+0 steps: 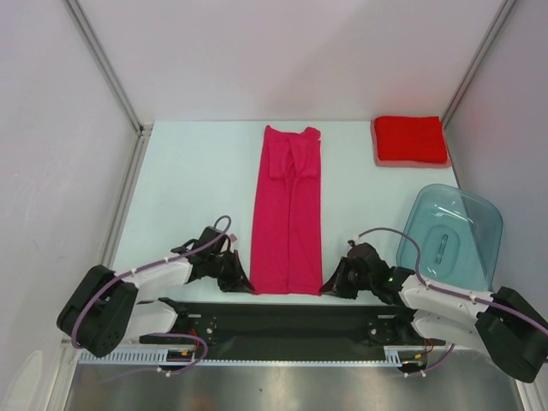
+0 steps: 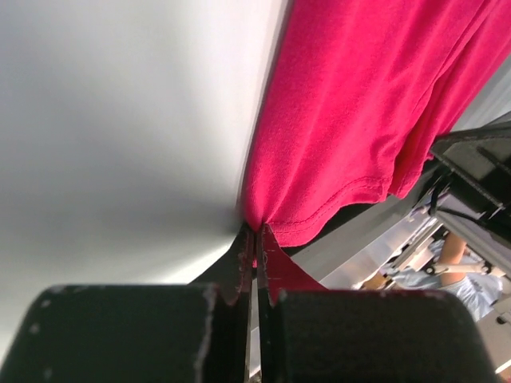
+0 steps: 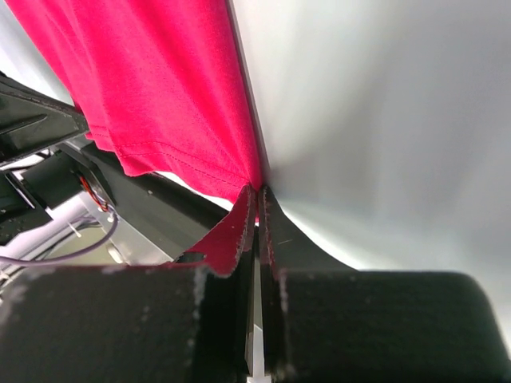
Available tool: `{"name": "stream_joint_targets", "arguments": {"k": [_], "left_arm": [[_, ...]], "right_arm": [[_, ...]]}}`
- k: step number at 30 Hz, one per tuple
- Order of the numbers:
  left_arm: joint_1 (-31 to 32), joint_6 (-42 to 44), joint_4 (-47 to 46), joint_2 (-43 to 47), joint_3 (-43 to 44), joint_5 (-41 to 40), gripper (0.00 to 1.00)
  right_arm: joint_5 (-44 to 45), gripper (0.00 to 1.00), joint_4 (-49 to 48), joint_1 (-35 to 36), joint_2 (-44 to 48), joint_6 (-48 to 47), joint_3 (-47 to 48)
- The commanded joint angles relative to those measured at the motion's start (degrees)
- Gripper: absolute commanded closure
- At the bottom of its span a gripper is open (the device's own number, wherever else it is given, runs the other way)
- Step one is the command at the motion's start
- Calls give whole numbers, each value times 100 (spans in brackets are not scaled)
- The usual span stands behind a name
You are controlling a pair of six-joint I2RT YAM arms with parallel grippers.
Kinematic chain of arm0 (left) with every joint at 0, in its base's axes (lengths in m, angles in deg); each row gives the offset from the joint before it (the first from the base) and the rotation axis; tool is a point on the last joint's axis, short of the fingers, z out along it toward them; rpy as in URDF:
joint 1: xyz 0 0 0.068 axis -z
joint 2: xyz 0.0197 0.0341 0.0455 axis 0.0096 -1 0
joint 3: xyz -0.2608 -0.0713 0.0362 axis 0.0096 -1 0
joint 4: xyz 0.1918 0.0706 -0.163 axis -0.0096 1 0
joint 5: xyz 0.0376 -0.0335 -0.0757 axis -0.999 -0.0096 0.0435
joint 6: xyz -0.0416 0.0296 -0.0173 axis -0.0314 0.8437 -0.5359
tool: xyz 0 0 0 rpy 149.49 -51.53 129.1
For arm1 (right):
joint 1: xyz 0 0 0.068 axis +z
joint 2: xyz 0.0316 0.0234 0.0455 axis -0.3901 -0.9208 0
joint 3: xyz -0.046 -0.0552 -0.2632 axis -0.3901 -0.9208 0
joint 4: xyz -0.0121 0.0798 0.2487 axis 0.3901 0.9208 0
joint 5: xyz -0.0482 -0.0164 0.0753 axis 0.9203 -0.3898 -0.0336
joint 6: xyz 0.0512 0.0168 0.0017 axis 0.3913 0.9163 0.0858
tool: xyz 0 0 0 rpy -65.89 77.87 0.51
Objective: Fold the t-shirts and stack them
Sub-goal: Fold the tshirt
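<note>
At the near edge of the surface [image 1: 197,188], the left gripper [image 2: 255,235] is clamped on the near left hem corner of the magenta-pink t-shirt [image 1: 288,214], with cloth pinched between its closed fingers. The right gripper [image 3: 257,195] is clamped in the same way on the near right hem corner. The magenta-pink t-shirt lies flat at the centre of the surface as a long narrow strip, running from the grippers toward the far edge with its collar end farthest away. The translucent blue-grey tub [image 1: 451,235] sits to the right, well apart from the strip. The red t-shirt [image 1: 411,139] lies folded into a compact rectangle at the far right corner, beyond the tub.
</note>
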Motion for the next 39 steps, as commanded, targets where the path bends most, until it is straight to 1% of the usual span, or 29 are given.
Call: {"name": "stream_joint_targets", "arguments": {"k": [1,5,8,10,12,14,15,16,17,18,19,20,21,22,23,24,25,26,27,28,30,31,32,35,39], "left_arm": [[317,-49,272,169,-63,-311,100],[633,-418,422,696,-238,-364,100],[678,-542,641,1092,-248,-416,100],[678,-525,904,1225,-11,-582,100],[678,-402,1089,1182,252,-645,100],[634,-244,1283,1016,709,-732,100],[617,-165,1431,806,893,-776,100],[582,-94,1468,647,1260,-794,100],[468,63,1494,506,1438,-803,100],[380,151,1538,209,1762,-803,100],[292,213,1538,67,1922,-786,100],[91,336,1521,-91,2080,-759,100],[-7,476,1512,-441,2421,-672,100],[-103,477,1521,-610,2624,-610,100],[-252,643,1547,-829,2844,-592,100],[-323,731,1599,-1014,3064,-566,100],[-385,880,1678,-1407,3484,-540,100],[-507,943,1714,-1585,3688,-513,100],[-578,996,1792,-1744,3873,-487,100],[-631,1100,1819,-2076,4214,-478,100],[-781,1189,1872,-2368,4532,-478,100],[-825,1276,1890,-2509,4812,-487,100],[-895,1321,1925,-2832,4963,-495,100],[-1061,1409,2031,-3360,5473,-452,100],[-1203,1418,2022,-3835,5939,-294,100]], "right_arm": [[58,100,567,31,229,-263,-93],[154,100,1066,198,668,-272,-67],[173,100,1383,251,1020,-351,29],[155,100,1481,225,1135,-439,178],[111,100,1674,59,1091,-728,363],[15,100,1937,-161,882,-1001,793],[-47,100,1999,-466,784,-1315,960],[-134,100,2017,-626,688,-1458,1109],[-344,100,2044,-836,426,-1616,1398],[-494,100,2026,-1221,284,-1878,1531],[-635,100,2000,-1451,117,-2046,1672],[-871,100,2000,-1619,-102,-2187,2047],[-1039,100,2070,-1890,-522,-2493,2251],[-1040,100,2070,-1998,-778,-2627,2497],[-1171,100,2114,-2086,-998,-2741,2708],[-1216,100,2149,-2174,-1453,-2855,3163],[-1260,100,2167,-2296,-1658,-3031,3385],[-1304,100,2210,-2358,-1860,-3137,3578],[-1330,100,2237,-2420,-2106,-3216,3998],[-1391,100,2289,-2534,-2517,-3339,4168],[-1462,100,2316,-2622,-2932,-3419,4546],[-1488,100,2334,-2666,-3282,-3454,4869],[-1523,100,2351,-2736,-3451,-3515,5038],[-1655,100,2369,-2868,-4032,-3560,5609],[-1761,100,2544,-2992,-4682,-3638,6348]]}}
